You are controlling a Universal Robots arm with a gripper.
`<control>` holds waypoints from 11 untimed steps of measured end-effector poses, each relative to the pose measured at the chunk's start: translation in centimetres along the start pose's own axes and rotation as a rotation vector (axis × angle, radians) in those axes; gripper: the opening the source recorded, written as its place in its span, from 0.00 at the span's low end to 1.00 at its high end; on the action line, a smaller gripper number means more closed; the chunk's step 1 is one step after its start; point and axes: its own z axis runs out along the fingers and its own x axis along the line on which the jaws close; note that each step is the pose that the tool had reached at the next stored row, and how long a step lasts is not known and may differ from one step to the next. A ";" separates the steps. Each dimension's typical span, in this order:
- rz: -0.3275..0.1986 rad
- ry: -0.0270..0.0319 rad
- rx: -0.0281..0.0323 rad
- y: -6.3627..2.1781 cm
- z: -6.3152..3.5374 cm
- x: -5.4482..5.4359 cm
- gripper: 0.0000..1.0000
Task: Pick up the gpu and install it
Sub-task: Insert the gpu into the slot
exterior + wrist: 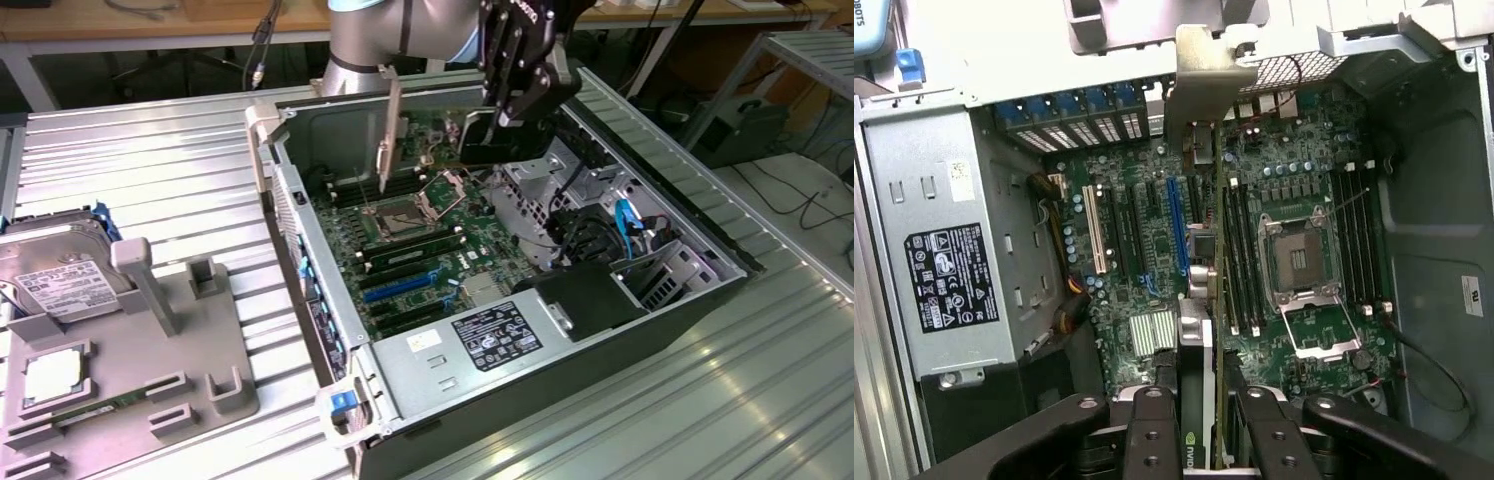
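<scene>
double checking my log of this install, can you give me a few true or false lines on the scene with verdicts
The gripper grips the gpu. True.
The gpu is seated in a motherboard slot. False: it is held above the motherboard.
The hard drive lies outside the case, at the exterior view's left. True.
A cooler covers the cpu socket. False: the socket is bare.

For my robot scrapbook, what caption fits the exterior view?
The gripper holds the gpu over the open computer case.
</scene>
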 end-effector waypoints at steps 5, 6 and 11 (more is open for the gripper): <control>-0.046 -0.0010 0.0068 -0.17 0.19 0.0 0.27; -0.053 -0.0015 0.0066 -0.20 0.19 0.0 0.27; -0.089 -0.0028 0.0058 -0.41 0.21 -0.1 0.27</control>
